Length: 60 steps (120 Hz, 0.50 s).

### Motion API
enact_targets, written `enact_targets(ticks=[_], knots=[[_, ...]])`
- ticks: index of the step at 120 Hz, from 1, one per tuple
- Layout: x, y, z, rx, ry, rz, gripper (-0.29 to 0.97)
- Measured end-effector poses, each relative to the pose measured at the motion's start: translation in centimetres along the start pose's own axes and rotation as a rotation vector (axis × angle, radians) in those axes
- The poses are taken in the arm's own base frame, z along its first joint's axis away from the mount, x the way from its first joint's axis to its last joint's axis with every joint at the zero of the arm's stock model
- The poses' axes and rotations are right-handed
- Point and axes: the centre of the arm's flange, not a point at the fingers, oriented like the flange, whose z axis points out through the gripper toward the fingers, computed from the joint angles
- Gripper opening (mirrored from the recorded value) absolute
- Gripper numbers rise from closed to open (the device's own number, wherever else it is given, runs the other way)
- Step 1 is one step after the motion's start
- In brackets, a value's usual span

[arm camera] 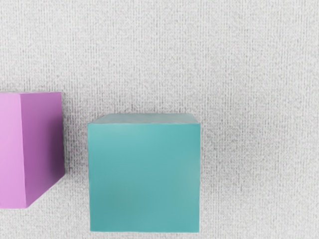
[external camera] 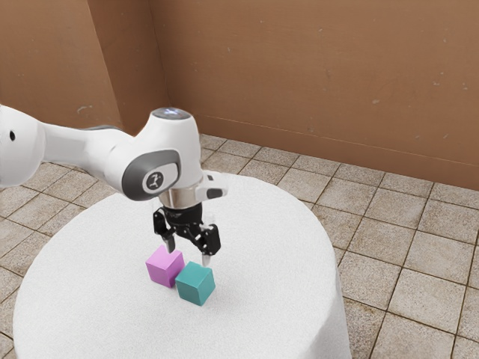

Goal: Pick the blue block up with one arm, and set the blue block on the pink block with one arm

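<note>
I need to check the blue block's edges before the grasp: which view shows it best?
The wrist view: the blue block sits large and central, edges clear, a gap between it and the pink block. The exterior view shows the blue block small, on the table just below the gripper.

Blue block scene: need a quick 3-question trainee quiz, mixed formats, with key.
1. Fill in: in the wrist view, the blue block and the pink block sit ___ (touching / apart).
2. True or false: the blue block is already stacked on the pink block.
3. In the exterior view, the gripper is: A) shut on the blue block; B) open, just above the two blocks; C) shut on the pink block.
Key: 1 apart; 2 false; 3 B.
</note>
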Motion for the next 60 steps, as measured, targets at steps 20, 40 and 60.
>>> enact_targets(ticks=[20, 40, 60], knots=[[-0.9, -0.7, 3.3, -0.004, -0.014, -0.04, 0.68], [0.1, -0.6, 6.2, -0.021, -0.027, -0.064, 0.68], [1.2, -0.5, 7.8, -0.032, -0.031, -0.08, 0.68]])
